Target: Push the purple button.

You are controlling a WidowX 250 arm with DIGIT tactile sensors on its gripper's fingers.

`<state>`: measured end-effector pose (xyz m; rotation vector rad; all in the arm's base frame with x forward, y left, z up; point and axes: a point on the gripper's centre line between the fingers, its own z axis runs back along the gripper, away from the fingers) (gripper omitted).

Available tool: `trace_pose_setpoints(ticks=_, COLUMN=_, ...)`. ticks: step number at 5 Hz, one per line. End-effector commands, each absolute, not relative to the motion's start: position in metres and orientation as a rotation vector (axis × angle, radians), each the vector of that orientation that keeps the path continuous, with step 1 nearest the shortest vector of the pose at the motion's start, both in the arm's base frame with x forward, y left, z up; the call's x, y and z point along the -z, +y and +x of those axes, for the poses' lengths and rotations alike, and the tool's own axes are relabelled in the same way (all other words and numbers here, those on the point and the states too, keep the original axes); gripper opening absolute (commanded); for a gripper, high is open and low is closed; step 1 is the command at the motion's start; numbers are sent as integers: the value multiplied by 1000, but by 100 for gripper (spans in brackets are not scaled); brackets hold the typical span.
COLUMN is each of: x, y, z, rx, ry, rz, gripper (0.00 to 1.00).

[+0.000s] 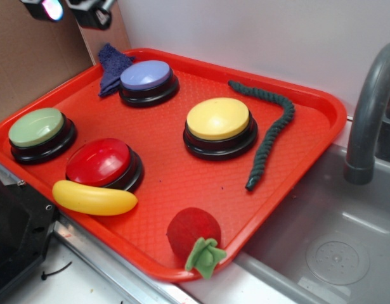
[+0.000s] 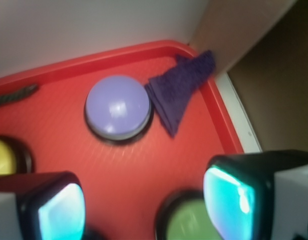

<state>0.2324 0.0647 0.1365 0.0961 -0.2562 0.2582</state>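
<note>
Red tray (image 1: 296, 152) beside a grey sink (image 1: 321, 240). Contents, left to right: green button (image 1: 37, 128); yellow banana (image 1: 93, 198); red button (image 1: 99, 163); blue cloth (image 1: 112, 66); purple button (image 1: 146, 77), far corner, touching cloth; yellow button (image 1: 218, 120); green rope (image 1: 271, 130). Gripper (image 2: 143, 205) overhead, fingers spread wide, empty.

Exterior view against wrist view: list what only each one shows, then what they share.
Only the exterior view shows the red button, banana, strawberry, faucet and sink.

Only the wrist view shows the gripper up close, fingers wide apart; in the exterior view it sits mostly cut off at the top edge.

Both show the purple button with the blue cloth beside it, the red tray, the yellow button, green button and green rope.
</note>
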Motion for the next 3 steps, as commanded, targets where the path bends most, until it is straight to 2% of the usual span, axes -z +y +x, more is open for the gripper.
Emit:
trace_pose_setpoints(ticks=1, x=-104, y=75, z=274, rx=-207, ry=-292, rz=101, gripper=100)
trace_pose_setpoints(ticks=3, x=-86, y=70, z=286, rx=-167, ry=-249, rz=110, gripper=100)
